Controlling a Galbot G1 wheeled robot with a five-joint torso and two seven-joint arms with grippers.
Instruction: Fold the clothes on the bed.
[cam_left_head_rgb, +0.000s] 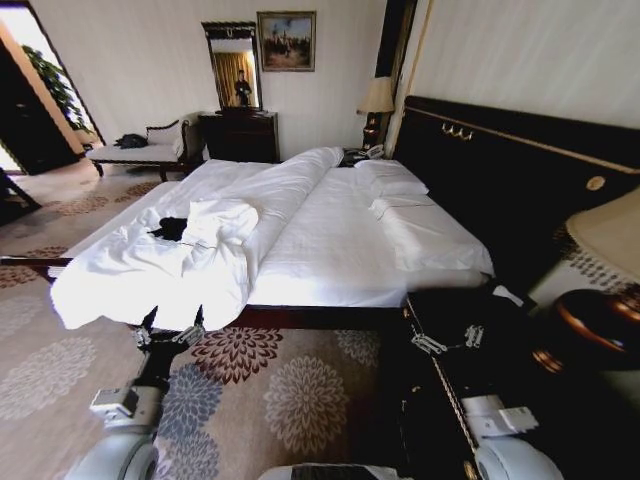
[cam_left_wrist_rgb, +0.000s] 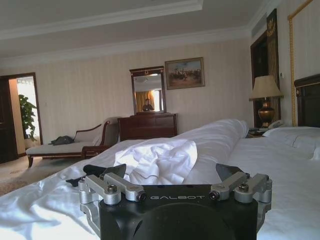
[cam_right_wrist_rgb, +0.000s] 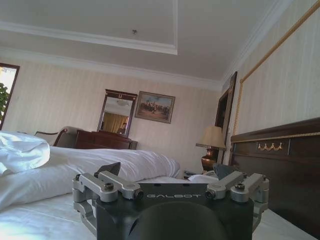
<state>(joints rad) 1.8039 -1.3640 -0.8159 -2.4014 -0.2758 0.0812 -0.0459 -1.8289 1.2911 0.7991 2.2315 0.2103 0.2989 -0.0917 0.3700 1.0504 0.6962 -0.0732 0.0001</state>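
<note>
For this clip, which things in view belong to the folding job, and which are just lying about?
Belongs to the job:
black T-shirt, crumpled among the duvet
bed
left tool, open, at the bed's near edge
right tool, open

Just lying about:
chaise
dresser
bedside lamp
painting

The right wrist view looks low across the large bed (cam_right_wrist_rgb: 45, 220) with its white sheet, past the right gripper (cam_right_wrist_rgb: 170, 172), a black body with silver knuckles whose two dark fingers stand spread apart. A long roll of white duvet (cam_right_wrist_rgb: 95, 167) lies beyond it. The dark wooden headboard (cam_right_wrist_rgb: 280, 165) with gold trim runs alongside. Farther off stand a cream-shaded table lamp (cam_right_wrist_rgb: 211, 145), a dark wooden dresser (cam_right_wrist_rgb: 105, 141), a framed mirror (cam_right_wrist_rgb: 117, 112) and a gilt-framed painting (cam_right_wrist_rgb: 154, 106).
</note>
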